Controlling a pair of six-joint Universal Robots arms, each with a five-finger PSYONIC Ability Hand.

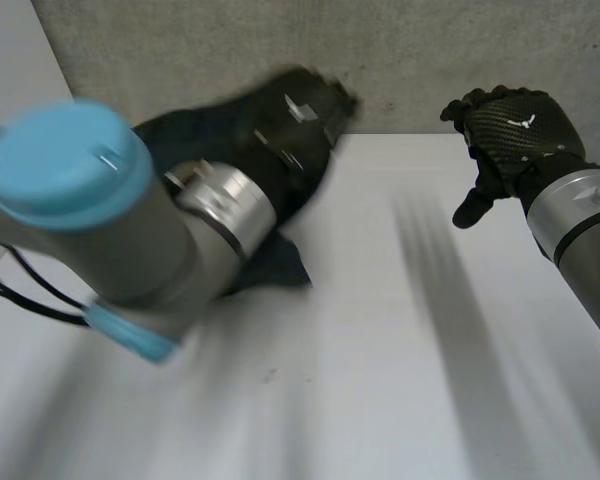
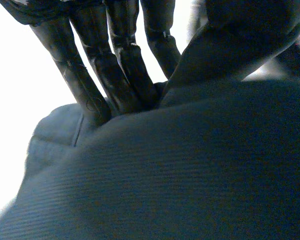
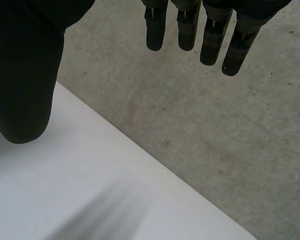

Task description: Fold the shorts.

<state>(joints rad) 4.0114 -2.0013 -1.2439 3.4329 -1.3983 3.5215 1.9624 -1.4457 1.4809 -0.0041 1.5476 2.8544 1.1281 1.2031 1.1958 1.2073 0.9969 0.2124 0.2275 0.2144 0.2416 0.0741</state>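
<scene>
Left robot hand (image 2: 117, 70) pinches a raised fold of the dark shorts (image 2: 190, 170) between fingers and thumb, at the far left of the surface (image 1: 380, 350). Well apart to the right, the right robot hand (image 1: 510, 125) hangs empty and loose-fingered, so I judge the left nearer. The shorts are bunched, so I cannot tell their long axis. I read no labels.

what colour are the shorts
The shorts are dark blue with a fine ribbed weave, clearest in the left wrist view.
</scene>
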